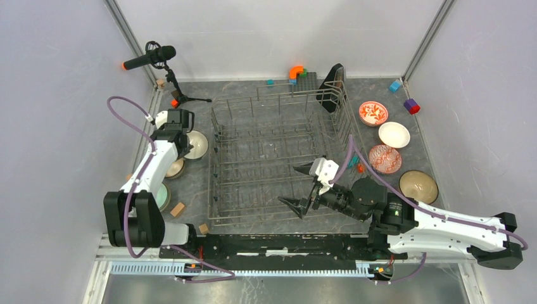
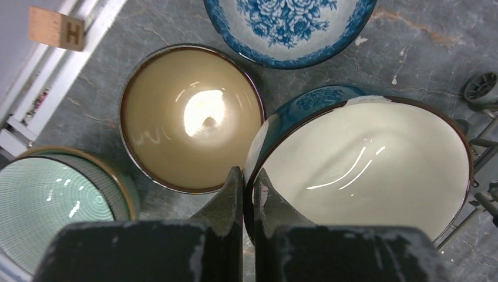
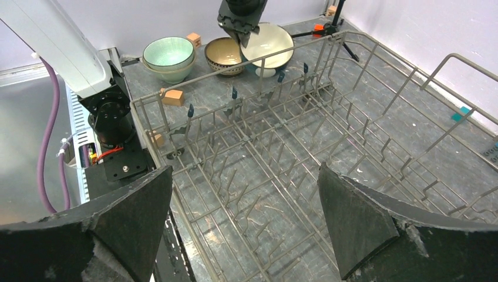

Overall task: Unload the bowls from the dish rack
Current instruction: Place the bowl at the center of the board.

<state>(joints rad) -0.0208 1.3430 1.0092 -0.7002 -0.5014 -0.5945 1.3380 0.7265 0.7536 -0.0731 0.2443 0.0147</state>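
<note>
Already out of the dish rack [image 1: 278,158]: eight bowls stand on the grey table [image 1: 437,149], four on each side.

Left of the rack, teal bowl [image 2: 364,164], cream inside, tilted, near rim pinched between the jaws of the left gripper [image 2: 248,200]; whether its foot touches the table cannot be told. Tan bowl [image 2: 191,117] just beside it, mint green bowl [image 2: 47,200] next along, blue-white bowl [image 2: 288,23] beyond. Right of the rack, far to near: red-floral bowl [image 1: 373,113], plain white bowl [image 1: 394,134], red-lattice bowl [image 1: 385,159], olive-brown bowl [image 1: 418,186]. Right gripper [image 1: 291,185] hangs over the rack's near right part, jaws spread wide, gripping nothing. Microphone [image 1: 151,58] on a stand at the far left corner; purple block [image 1: 411,106] far right; lettered wooden block [image 2: 56,28] near the tan bowl.
</note>
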